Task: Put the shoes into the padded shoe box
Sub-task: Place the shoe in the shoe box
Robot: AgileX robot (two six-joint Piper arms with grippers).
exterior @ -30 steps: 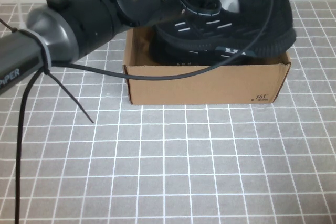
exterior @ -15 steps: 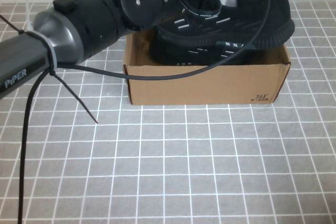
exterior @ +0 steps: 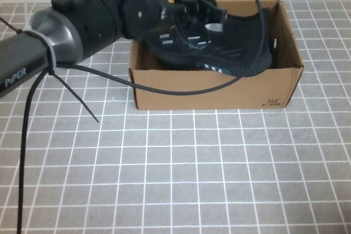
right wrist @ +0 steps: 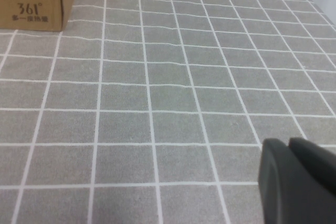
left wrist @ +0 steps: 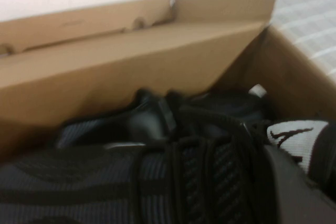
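On the grey gridded table (exterior: 181, 179), my left hand (exterior: 189, 17) pinches a shoe (exterior: 230, 53) lengthwise, partly inside the padded shoe box (exterior: 214, 89); my right hand (right wrist: 299, 182), fingers pressed together, hovers well apart.

A grey table (exterior: 181, 173) with a white grid carries one thing — the padded shoe box (exterior: 214, 89), standing toward its far edge.

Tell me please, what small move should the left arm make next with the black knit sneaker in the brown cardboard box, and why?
Probably shift the left gripper back from the front rim and lower the shoe into the box. The black knit sneaker it holds still sits high, overlapping the front rim of the brown cardboard shoe box, beside the second black sneaker by the back wall, so it has to settle before the release. The right gripper is parked over the grey gridded table.
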